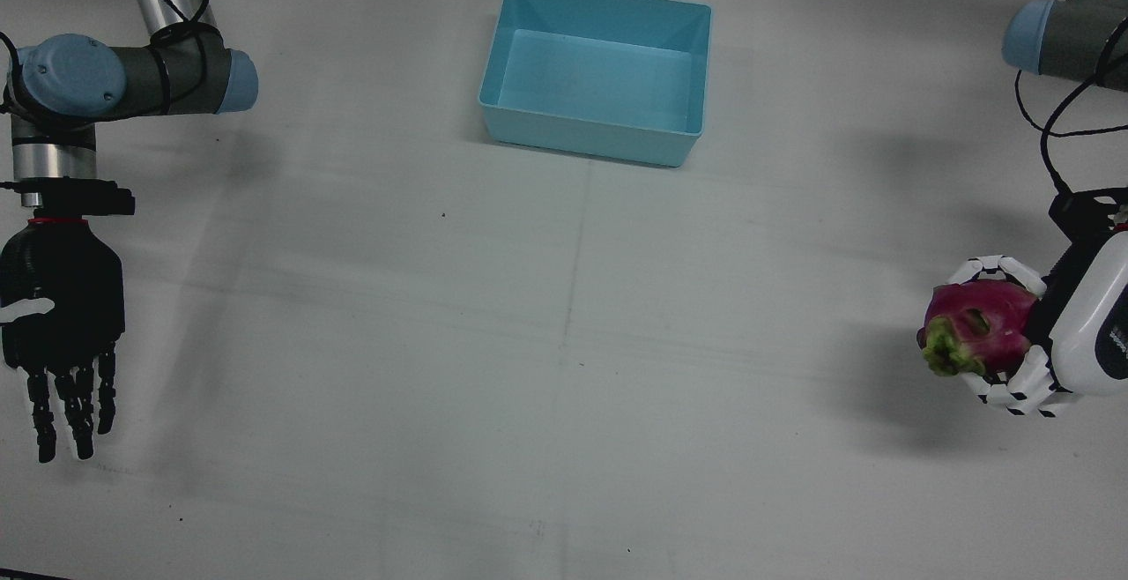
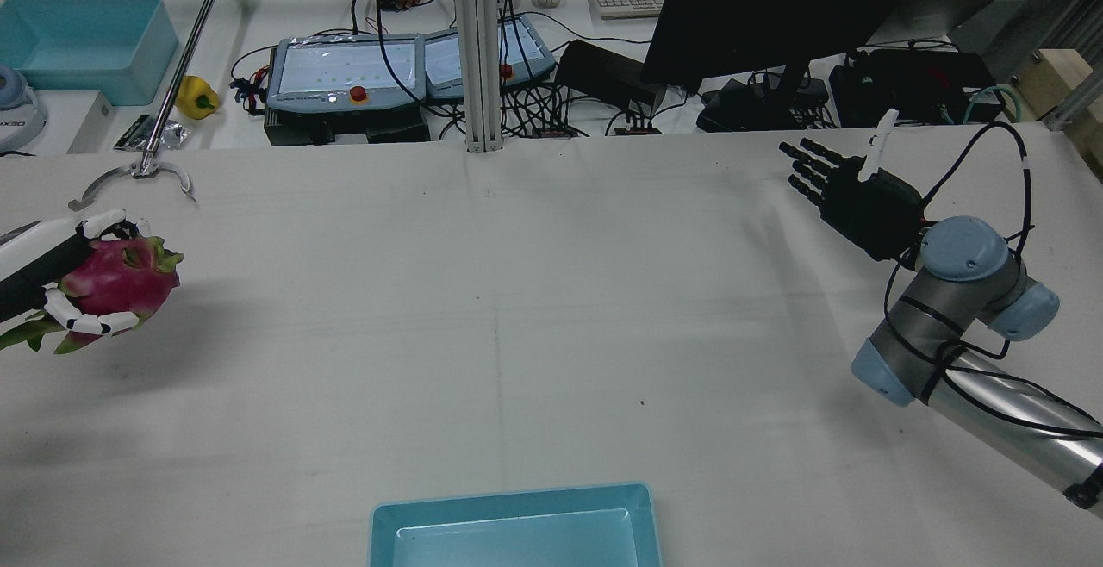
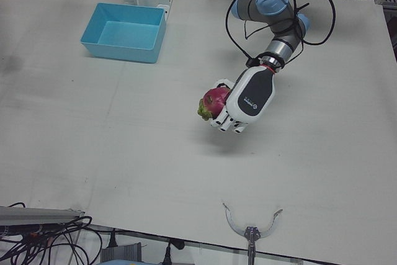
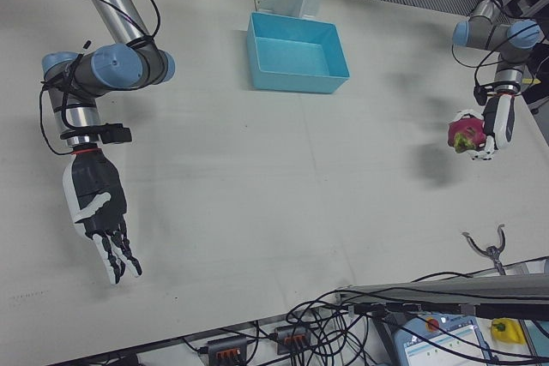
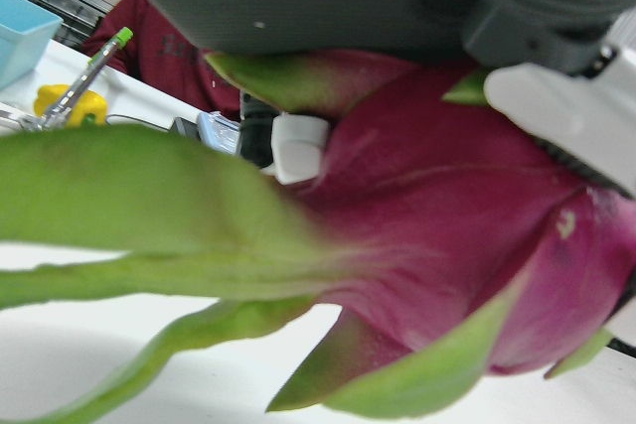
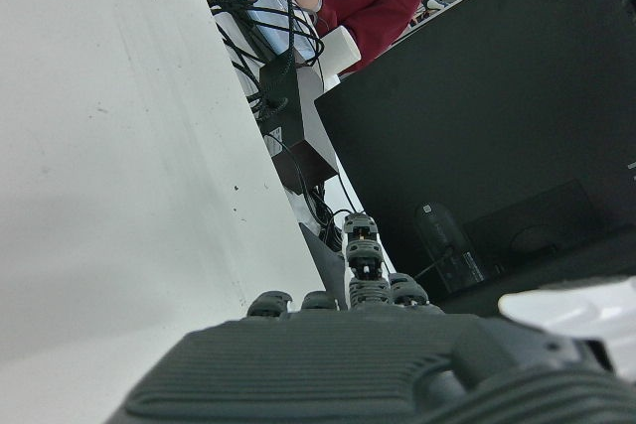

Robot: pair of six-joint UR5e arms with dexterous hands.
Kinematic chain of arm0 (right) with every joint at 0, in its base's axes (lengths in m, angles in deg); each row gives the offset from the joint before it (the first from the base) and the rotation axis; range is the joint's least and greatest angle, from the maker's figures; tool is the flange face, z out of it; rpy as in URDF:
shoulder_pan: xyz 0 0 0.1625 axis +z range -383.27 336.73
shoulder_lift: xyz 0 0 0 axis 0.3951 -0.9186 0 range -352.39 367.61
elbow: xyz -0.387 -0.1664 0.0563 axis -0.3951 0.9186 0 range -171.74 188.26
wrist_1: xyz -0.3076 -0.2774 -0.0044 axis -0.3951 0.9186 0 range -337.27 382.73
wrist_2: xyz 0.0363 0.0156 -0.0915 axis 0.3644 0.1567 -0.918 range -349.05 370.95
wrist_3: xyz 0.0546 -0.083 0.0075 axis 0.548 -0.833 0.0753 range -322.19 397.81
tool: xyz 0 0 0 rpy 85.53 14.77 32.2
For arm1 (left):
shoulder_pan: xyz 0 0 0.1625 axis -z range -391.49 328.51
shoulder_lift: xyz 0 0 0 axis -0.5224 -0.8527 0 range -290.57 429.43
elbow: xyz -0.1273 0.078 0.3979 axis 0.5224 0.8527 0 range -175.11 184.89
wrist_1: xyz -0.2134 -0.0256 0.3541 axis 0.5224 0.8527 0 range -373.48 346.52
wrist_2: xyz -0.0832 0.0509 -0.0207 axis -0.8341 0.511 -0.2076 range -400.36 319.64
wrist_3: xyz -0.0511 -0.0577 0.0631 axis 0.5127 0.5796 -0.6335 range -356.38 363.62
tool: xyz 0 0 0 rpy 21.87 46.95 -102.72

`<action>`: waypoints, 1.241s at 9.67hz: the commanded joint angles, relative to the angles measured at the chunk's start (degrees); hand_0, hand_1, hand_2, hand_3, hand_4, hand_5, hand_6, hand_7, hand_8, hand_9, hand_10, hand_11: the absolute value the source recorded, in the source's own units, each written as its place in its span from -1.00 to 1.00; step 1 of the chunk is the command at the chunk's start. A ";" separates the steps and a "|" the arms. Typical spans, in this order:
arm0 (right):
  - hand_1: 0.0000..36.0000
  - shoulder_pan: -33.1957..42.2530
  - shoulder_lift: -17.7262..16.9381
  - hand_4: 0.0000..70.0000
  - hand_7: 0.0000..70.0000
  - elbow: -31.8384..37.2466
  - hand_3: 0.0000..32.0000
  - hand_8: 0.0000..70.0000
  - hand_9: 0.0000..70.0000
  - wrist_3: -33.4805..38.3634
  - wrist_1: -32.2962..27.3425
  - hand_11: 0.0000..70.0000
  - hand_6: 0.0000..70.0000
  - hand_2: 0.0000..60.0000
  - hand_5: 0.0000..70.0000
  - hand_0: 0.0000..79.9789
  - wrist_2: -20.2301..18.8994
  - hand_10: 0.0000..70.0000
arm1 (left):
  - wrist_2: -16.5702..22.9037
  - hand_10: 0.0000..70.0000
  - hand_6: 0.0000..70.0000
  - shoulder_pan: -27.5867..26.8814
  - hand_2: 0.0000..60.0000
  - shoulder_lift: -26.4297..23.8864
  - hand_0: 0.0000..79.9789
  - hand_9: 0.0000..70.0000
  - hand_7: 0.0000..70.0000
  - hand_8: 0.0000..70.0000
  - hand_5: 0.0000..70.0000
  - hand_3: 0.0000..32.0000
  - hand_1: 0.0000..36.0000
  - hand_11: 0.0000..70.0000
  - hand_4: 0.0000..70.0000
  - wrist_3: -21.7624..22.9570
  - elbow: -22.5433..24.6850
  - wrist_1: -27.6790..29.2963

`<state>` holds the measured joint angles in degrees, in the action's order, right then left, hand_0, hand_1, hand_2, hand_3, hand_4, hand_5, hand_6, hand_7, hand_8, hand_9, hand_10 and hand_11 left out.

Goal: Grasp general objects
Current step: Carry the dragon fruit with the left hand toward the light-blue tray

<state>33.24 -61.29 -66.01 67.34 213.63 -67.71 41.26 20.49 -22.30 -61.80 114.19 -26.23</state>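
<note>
A white table [image 1: 564, 368] carries a light-blue bin [image 1: 597, 71] at its robot-side edge.

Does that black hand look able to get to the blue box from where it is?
Probably yes. The right hand is open and holds nothing, and only bare table lies between it and the blue box. Whether the arm stretches that far I cannot tell.

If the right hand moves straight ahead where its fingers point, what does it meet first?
Probably nothing on the table: the open right hand points past the far edge, toward the black monitor, though depth is unclear.

no text clear enough to read
</note>
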 commanded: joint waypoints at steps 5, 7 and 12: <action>-1.00 0.00 0.00 -1.00 -1.00 0.00 -1.00 -1.00 -1.00 0.00 0.00 -1.00 -1.00 -1.00 -1.00 -1.00 0.00 -1.00 | 12.66 1.00 1.00 3.56 1.00 5.07 0.42 1.00 1.00 1.00 1.00 -1.00 0.91 1.00 1.00 23.13 -0.13 24.76; -1.00 0.00 0.00 -1.00 -1.00 0.00 -1.00 -1.00 -1.00 0.00 0.00 -1.00 -1.00 -1.00 -1.00 -1.00 0.00 -1.00 | 13.83 1.00 1.00 3.39 1.00 4.98 1.00 1.00 1.00 1.00 1.00 -1.00 1.00 1.00 1.00 30.94 -0.05 31.35; -1.00 0.00 0.00 -1.00 -1.00 0.00 -1.00 -1.00 -1.00 0.00 0.00 -1.00 -1.00 -1.00 -1.00 -1.00 0.00 -1.00 | 13.74 1.00 1.00 -3.37 1.00 4.36 1.00 1.00 1.00 1.00 1.00 -1.00 1.00 1.00 1.00 33.69 3.29 35.16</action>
<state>33.24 -61.29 -66.01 67.34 213.63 -67.71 55.04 20.27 -17.58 -28.59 115.73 8.32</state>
